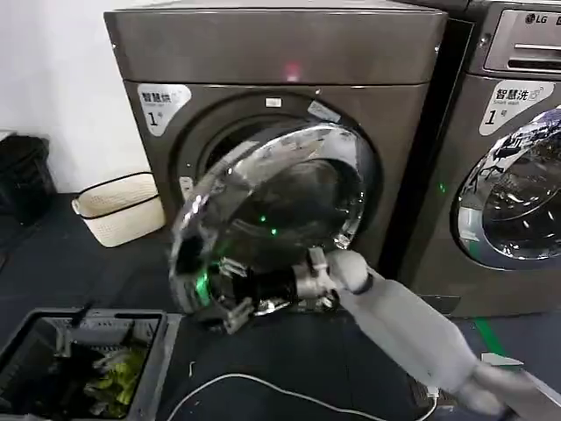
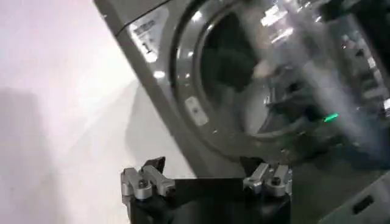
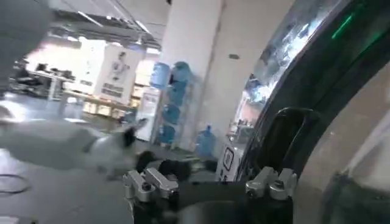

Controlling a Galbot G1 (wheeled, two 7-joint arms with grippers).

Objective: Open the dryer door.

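Head view: the round chrome-ringed dark-glass dryer door (image 1: pixel 267 215) stands partly swung out from the bronze-grey boxy dryer (image 1: pixel 280 53); further swing remains. The right gripper (image 1: pixel 230 303) sits at the door's 7 o'clock rim; finger state cannot be told. A white basket (image 1: pixel 118 206) lies at 9 o'clock, a grey bin (image 1: pixel 83 360) at 7 o'clock.

Left wrist view: the left gripper (image 2: pixel 206 181) hangs released, apart from the door.

Right wrist view: the door rim lies just beside the fingers (image 3: pixel 271 181).

Dryer door (image 1: pixel 267 206) ajar before dryer (image 1: pixel 280 61), basket (image 1: pixel 118 206) left.

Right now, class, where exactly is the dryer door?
In the head view, the dryer door hangs partly swung open before the dryer, centre frame, with the right gripper at its lower left rim and a white basket to the left.
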